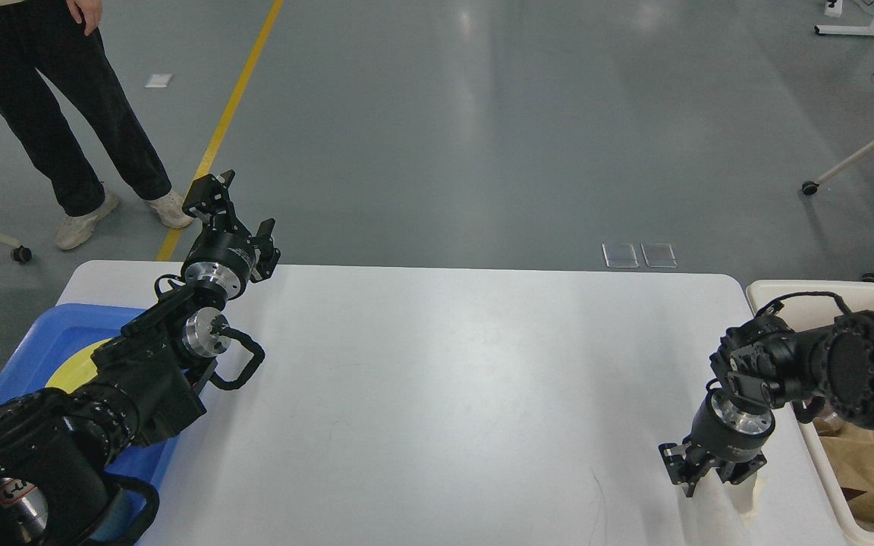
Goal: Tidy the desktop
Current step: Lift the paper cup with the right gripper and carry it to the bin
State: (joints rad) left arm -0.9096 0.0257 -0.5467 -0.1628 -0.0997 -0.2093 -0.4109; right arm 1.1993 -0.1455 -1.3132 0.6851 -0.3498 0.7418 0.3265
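Grey polished floor [482, 114] surrounds a white desk [444, 394] that fills the lower middle of the head view, its far corners rounded.

Nearest, at lower right: right gripper [714, 474] points down at the desk's near right part, its fingers drawn close about the top of a pale, cream-white object [718, 516] that stands or lies on the surface under it. Grasp appears clenched on that object; the object's kind cannot be made out. Right arm comes in from the right edge, crossing over a cream-coloured bin [809, 292] set just beside the desk's right edge. Brown paper-like material [866, 466] lies inside the bin.

Lower left: left arm rises from the corner across a blue tray [50, 334] on the desk's left end. Yellow round item [84, 364] sits in the tray, mostly hidden by the arm.

Farther: left gripper [243, 208] is raised at the desk's far left edge, fingers spread apart, released, holding nothing.

Beyond the desk: yellow line [232, 106] runs across the floor. Person [50, 98] in black trousers and pale shoes stands at far left. Two small clear plates [638, 255] are set in the floor near the far edge. Wheeled white furniture legs [850, 163] at far right.
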